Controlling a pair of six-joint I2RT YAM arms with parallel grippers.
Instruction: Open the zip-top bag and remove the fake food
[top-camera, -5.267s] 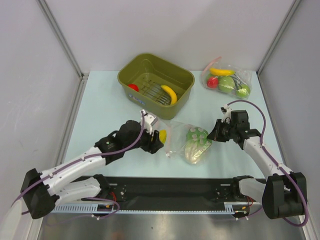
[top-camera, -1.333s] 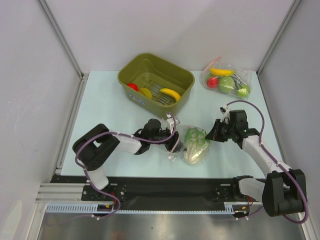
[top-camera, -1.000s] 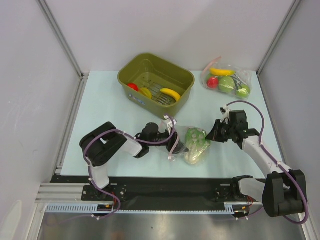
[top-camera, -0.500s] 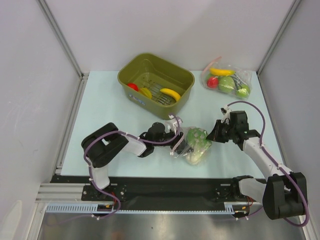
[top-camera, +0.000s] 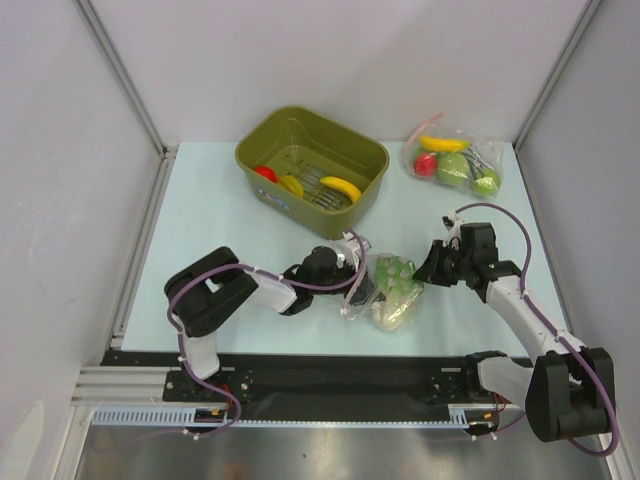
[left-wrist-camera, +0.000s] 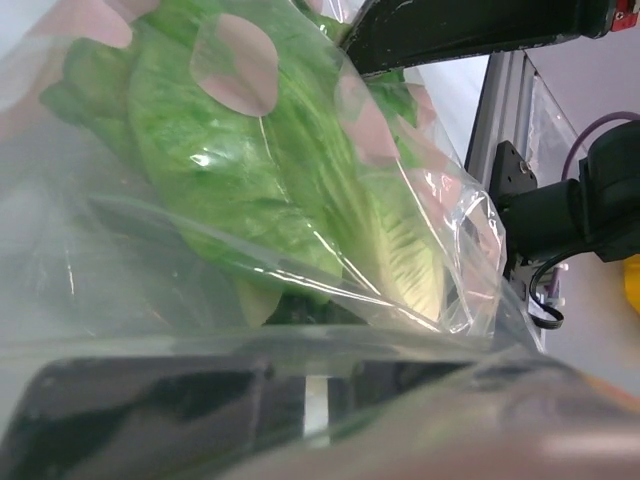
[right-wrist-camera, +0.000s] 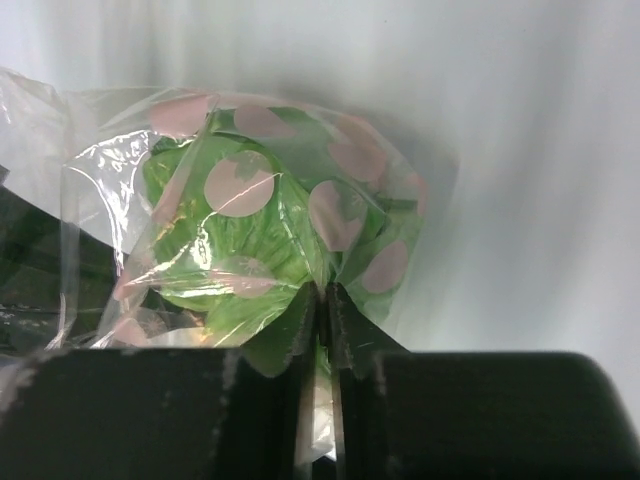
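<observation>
Across the pale worktop (top-camera: 220, 215), the olive bin (top-camera: 372, 160) stands at the back. A second clear bag (top-camera: 455, 160) of fruit lies off to its right, well apart from both my hands. Nearer me, the zip-top bag (left-wrist-camera: 455, 235) lies between my two hands with the cabbage (top-camera: 392, 288) inside it, the last of the fake food not yet out. My right hand (top-camera: 424, 272) is closed tight on the bag's far end, pinning the film. My left hand (top-camera: 362, 287) is pushed in from the bag's other side, right against the cabbage, and it is closed right down. Crumpled film covers my wrist camera, so I cannot tell whether that hand has the cabbage's stem, the plastic, or nothing. The banana (top-camera: 341, 188), the red round fruit (top-camera: 265, 173) and the small yellow piece (top-camera: 291, 185) lie in the bin.

A second ago my left hand stood wide open at the bag's left edge. Since then it has slid further toward the cabbage and snapped shut. I judge that to be the grab for the last piece. With a grip on the cabbage, pulling back against my right hand's hold should free it and finish the job.

No brand, label or lettering is readable anywhere; the pink spots on the film are pattern only.
</observation>
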